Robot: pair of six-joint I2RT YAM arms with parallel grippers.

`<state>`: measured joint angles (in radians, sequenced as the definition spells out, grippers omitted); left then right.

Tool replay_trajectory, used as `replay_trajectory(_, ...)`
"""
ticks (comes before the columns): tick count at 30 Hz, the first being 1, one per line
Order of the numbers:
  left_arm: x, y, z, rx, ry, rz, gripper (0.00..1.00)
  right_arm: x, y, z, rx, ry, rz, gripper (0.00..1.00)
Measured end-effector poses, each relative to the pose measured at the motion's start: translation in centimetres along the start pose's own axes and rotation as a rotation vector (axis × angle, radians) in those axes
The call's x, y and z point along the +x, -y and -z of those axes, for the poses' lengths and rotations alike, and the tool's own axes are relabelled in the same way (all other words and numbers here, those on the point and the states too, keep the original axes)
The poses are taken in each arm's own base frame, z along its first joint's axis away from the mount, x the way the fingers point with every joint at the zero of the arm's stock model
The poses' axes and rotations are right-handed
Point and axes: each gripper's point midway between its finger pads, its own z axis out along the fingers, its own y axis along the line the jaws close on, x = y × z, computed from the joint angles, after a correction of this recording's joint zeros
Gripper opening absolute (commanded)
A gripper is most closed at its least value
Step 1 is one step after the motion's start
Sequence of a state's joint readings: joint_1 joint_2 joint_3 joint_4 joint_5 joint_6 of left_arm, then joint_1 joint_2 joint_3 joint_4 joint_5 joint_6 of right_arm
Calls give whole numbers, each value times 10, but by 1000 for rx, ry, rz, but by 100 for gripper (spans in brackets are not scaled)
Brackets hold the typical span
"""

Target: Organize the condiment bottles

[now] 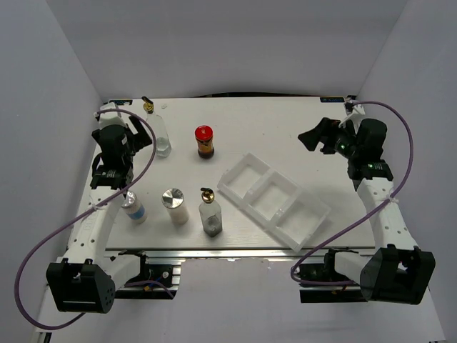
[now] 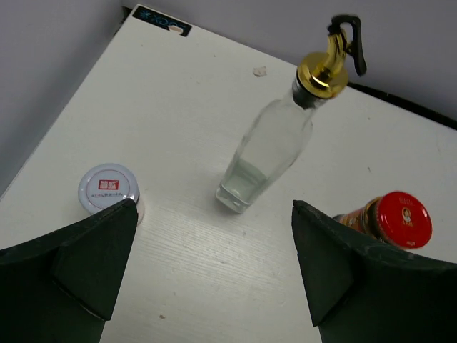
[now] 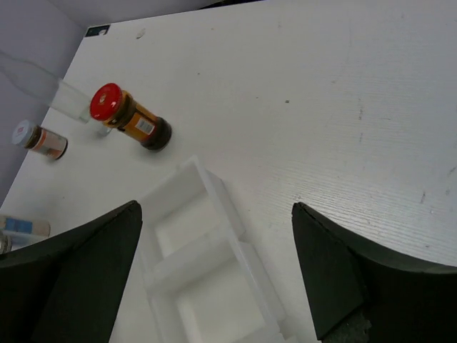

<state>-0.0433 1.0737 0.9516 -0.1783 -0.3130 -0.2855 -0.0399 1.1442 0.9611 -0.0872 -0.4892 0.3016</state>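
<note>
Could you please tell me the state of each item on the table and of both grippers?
Far clear glass gold-spouted bottle: upright, nearly empty.
Near clear glass gold-spouted bottle: upright, partly filled.
Dark red-lidded jar: upright, lidded.
White silver-capped shaker: upright, capped.
Blue-labelled bottle: upright.
Small pale-lidded jar: upright, lidded.
White three-compartment plastic tray: empty.
Left gripper: open, empty.
Right gripper: open, empty.

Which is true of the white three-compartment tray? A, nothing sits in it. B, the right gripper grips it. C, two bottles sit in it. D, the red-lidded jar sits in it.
A: in the top view the tray has three bare compartments, and the red-lidded jar stands apart from it.
</note>
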Motion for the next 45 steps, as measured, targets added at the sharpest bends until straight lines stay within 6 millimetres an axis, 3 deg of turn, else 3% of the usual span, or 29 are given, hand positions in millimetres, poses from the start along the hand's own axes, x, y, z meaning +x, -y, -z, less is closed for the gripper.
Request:
replay_trajectory(3, 10, 8, 0, 59, -24, -33, 98, -1, -16, 5, -83, 20, 53, 89)
replay_trajectory(6, 13, 14, 0, 102, -31, -48, 98, 6, -43, 13, -201, 38, 169, 89)
replay_trajectory(8, 11, 19, 1, 129, -25, -55, 98, 22, -77, 14, -307, 24, 275, 89)
replay_trajectory(11, 10, 25, 1, 162, -21, -62, 98, 58, -147, 18, -537, -28, 455, 89)
replay_trajectory(15, 8, 29, 2, 190, -15, -69, 98, 108, -205, 29, -779, -103, 638, 89)
replay_trajectory(19, 8, 31, 2, 201, -15, -77, 98, 145, -239, 35, -929, -155, 760, 89)
replay_trajectory(23, 8, 32, 2, 207, -14, -81, 98, 166, -271, 35, -1025, -169, 819, 89)
replay_trajectory(28, 4, 34, 2, 215, 1, -79, 98, 175, -304, 26, -1068, -131, 811, 89)
replay_trajectory(34, 5, 34, 2, 215, 3, -78, 98, 180, -327, 14, -1081, -119, 744, 86)
replay_trajectory(39, 10, 32, 0, 208, -5, -77, 98, 189, -338, 12, -1093, -136, 698, 60)
replay_trajectory(42, 9, 31, 0, 201, -4, -77, 98, 193, -342, 12, -1090, -144, 683, 29)
replay_trajectory(44, 9, 30, 0, 198, -2, -76, 98, 194, -342, 13, -1082, -150, 674, 14)
replay_trajectory(45, 9, 30, 0, 198, -2, -76, 98, 194, -342, 12, -1076, -151, 671, 0)
